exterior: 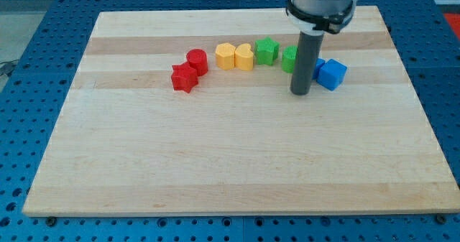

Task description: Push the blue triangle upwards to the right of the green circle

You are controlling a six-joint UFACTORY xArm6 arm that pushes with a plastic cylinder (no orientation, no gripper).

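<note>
My tip (300, 93) rests on the board at the view's upper right. The green circle (289, 59) stands just above and left of it, partly hidden behind the rod. A blue block (318, 68) peeks out right of the rod, mostly hidden; its shape cannot be made out. A blue cube-like block (332, 75) sits beside it, further right. The tip is just below and left of both blue blocks.
Along the board's upper part, from the view's left, lie a red star (185, 77), a red cylinder (197, 61), a yellow hexagon (226, 56), a yellow heart (244, 57) and a green star (267, 51). The wooden board (215, 156) lies on a blue perforated table.
</note>
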